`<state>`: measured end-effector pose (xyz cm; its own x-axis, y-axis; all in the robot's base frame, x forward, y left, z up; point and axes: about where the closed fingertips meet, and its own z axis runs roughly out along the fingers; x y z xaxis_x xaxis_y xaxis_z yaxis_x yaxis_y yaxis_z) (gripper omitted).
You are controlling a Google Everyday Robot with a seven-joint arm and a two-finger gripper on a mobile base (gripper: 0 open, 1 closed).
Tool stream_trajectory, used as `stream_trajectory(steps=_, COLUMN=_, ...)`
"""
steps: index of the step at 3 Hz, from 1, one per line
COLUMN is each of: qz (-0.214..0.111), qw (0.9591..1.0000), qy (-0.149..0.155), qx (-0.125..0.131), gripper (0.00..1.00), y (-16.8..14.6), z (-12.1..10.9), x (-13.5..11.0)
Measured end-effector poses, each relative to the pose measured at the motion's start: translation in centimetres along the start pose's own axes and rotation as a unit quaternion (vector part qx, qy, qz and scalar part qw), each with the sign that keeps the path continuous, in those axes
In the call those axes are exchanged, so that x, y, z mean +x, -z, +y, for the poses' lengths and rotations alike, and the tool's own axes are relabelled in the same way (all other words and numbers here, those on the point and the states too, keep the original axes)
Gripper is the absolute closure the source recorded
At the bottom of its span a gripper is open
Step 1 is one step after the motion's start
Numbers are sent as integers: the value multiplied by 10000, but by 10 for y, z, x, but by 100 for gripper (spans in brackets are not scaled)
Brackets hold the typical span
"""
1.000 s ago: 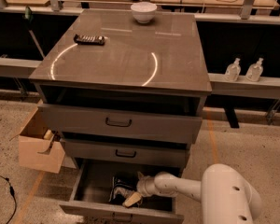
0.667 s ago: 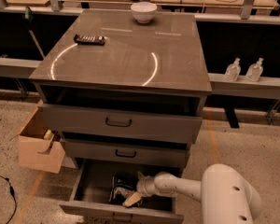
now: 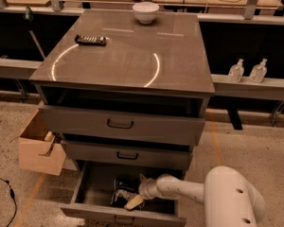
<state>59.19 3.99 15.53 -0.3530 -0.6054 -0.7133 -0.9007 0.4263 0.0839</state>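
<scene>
Nearest you, the fat white arm (image 3: 229, 198) comes in low from the right of the desk (image 3: 128, 56). Its slim forearm runs almost level and leftwards, so the wrist crosses into the desk's open bottom drawer (image 3: 123, 215). The gripper (image 3: 137, 190) sits inside that drawer, right of its middle and just under the front of the middle drawer (image 3: 128, 156). The fingers (image 3: 133, 202) look spread, one tan tip low and one pale tip raised, pinching nothing that I can make out. They sit right beside a dark packet (image 3: 119, 189) on the drawer floor, left of the gripper; touching or a hair apart, can't tell. Doing this well, as I judge it: keep the wrist low and level so it clears the middle drawer's front. Square the tips either side of the packet, not on top of it. Press gently, since a soft packet likely slides or crumples. Stay off the drawer's side walls. Above that, the top drawer (image 3: 120, 124) stands a little out. Left of the desk on the floor is an open cardboard box (image 3: 38, 151). On the desk top, a dark remote (image 3: 91, 40) lies towards the left and a white bowl (image 3: 146, 12) stands at the far edge. Two clear bottles (image 3: 235, 71) stand on a ledge right of the desk.
</scene>
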Motion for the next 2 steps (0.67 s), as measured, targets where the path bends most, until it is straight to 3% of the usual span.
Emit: stream_trajectory(steps=2, qz=0, qw=10000, qy=-1, qx=0, gripper=0, y=0, z=0, x=0)
